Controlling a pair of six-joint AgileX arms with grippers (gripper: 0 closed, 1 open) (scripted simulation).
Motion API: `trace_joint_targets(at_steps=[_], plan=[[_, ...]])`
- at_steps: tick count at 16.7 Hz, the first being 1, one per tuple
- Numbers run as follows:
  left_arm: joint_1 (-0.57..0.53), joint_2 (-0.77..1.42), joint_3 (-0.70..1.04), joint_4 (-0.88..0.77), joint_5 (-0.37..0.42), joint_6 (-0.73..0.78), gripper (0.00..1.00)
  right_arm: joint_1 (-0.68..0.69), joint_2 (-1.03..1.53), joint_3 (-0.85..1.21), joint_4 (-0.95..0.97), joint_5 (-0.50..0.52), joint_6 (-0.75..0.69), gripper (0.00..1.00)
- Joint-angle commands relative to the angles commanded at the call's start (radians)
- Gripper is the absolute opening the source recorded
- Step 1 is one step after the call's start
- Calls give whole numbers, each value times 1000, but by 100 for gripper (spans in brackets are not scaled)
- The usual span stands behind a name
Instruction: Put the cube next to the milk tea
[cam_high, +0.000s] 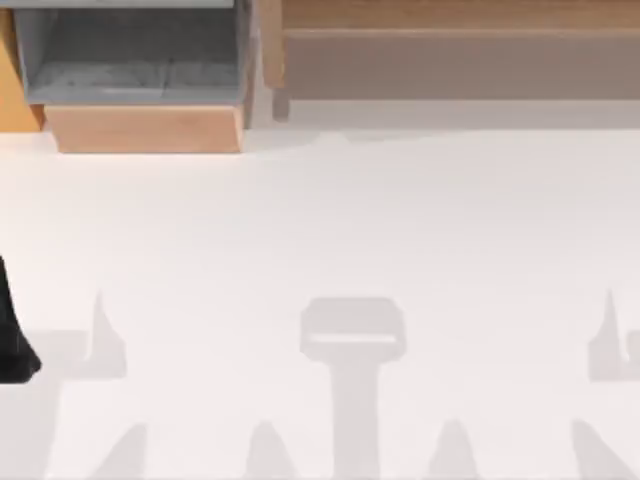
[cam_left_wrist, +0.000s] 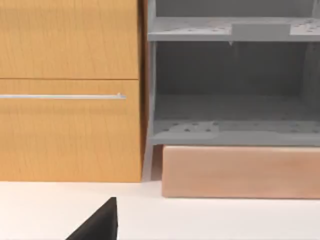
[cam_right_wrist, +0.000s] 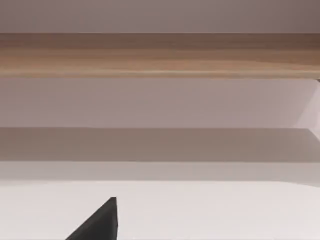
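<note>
The cube and the milk tea are out of view. The white table (cam_high: 330, 220) lies bare in the top view. A black part of my left arm (cam_high: 14, 340) juts in at the table's left edge. In the left wrist view, a dark wedge of my left gripper (cam_left_wrist: 99, 224) sits low over the table, facing the cabinets at the back. My right gripper (cam_right_wrist: 99, 223) shows as a similar dark wedge in the right wrist view, facing the back wall.
A grey open shelf unit (cam_high: 130, 55) on a pale wooden base (cam_high: 150, 128) stands at the back left. Beside it is an orange wooden cabinet (cam_left_wrist: 65, 130) with a thin metal handle (cam_left_wrist: 60, 96). A long wooden ledge (cam_high: 450, 15) runs along the back right.
</note>
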Motion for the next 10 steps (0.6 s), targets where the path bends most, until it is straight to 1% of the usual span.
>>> trace_joint_targets(at_steps=[3, 5, 7, 10], plan=[[0, 0, 0, 0, 0, 0, 100, 0, 12, 12, 2, 0, 0, 100], [0, 0, 0, 0, 0, 0, 100, 0, 66, 65, 8, 2, 0, 100], [0, 0, 0, 0, 0, 0, 100, 1, 162, 161, 20, 4, 1, 100], [0, 0, 0, 0, 0, 0, 100, 1, 384, 371, 42, 8, 2, 100]])
